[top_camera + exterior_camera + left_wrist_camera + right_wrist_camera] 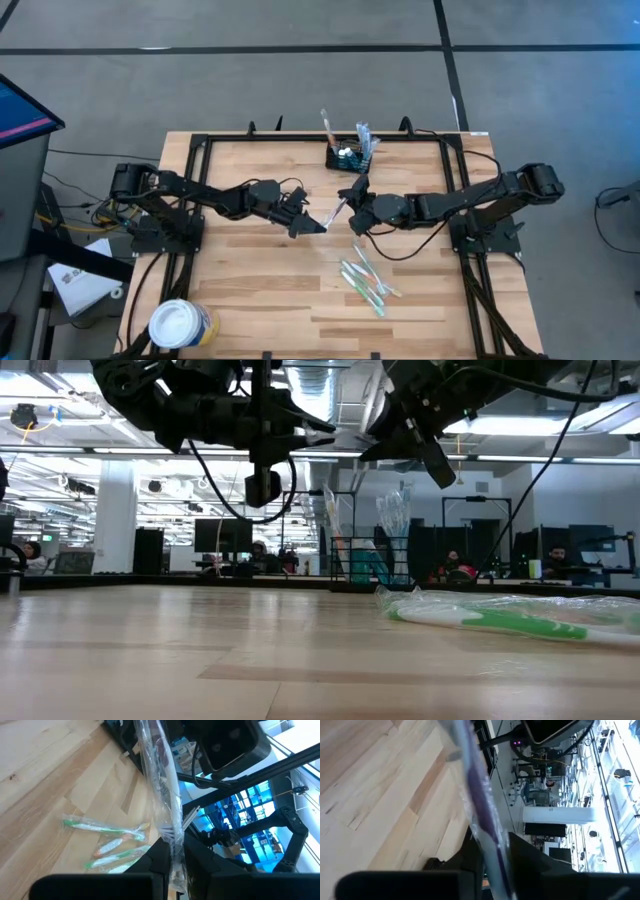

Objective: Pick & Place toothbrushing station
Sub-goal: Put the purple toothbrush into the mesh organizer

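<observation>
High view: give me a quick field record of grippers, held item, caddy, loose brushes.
left gripper: mid-table, fingers shut on wrapped toothbrush
right gripper: mid-table, facing the left one, closing on the same toothbrush
toothbrushing station: far edge of table, wrapped brushes standing in it
loose toothbrushes: wrapped, lying in front of the right arm
white tub: near-left corner

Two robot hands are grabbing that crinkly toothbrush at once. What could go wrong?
The left gripper seems to pinch and the right gripper is closing on one wrapped toothbrush in mid-air. If they pull different ways, the slippery wrapper could slide out and the brush could drop. The toothbrushing station already holds tall wrapped brushes, so pushing another in might knock them or tip it.
</observation>
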Action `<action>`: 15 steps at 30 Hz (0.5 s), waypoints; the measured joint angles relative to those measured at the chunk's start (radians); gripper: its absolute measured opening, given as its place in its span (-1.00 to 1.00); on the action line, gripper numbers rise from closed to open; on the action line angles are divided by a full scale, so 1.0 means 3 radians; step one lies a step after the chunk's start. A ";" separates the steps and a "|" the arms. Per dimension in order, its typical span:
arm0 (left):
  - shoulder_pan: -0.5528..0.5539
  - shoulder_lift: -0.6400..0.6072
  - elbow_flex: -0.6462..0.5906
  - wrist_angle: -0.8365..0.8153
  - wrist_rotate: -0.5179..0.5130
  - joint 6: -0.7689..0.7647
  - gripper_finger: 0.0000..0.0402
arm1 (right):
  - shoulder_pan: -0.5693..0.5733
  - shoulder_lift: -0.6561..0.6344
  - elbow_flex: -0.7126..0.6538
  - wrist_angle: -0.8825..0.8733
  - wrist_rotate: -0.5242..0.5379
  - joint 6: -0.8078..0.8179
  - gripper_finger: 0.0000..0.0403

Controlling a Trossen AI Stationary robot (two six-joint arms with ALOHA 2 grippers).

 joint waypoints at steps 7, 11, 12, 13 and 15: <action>0.0001 -0.0004 0.0000 0.0022 0.0013 0.0012 -0.80 | 0.0011 0.0004 -0.0004 -0.0141 -0.0002 -0.0007 -0.93; 0.0001 -0.0004 0.0000 0.0013 -0.0008 0.0024 -0.70 | 0.0014 0.0004 -0.0004 -0.0171 -0.0007 0.0006 -0.93; 0.0003 -0.0004 0.0000 0.0011 -0.0006 0.0027 -0.67 | 0.0013 0.0004 -0.0004 -0.0171 -0.0016 0.0009 -0.93; 0.0003 -0.0003 0.0000 0.0007 -0.0007 0.0027 -0.65 | 0.0012 0.0004 -0.0004 -0.0171 -0.0026 0.0015 -0.94; 0.0003 -0.0003 0.0000 0.0006 -0.0006 0.0029 -0.61 | 0.0012 0.0004 -0.0004 -0.0164 -0.0030 0.0017 -0.94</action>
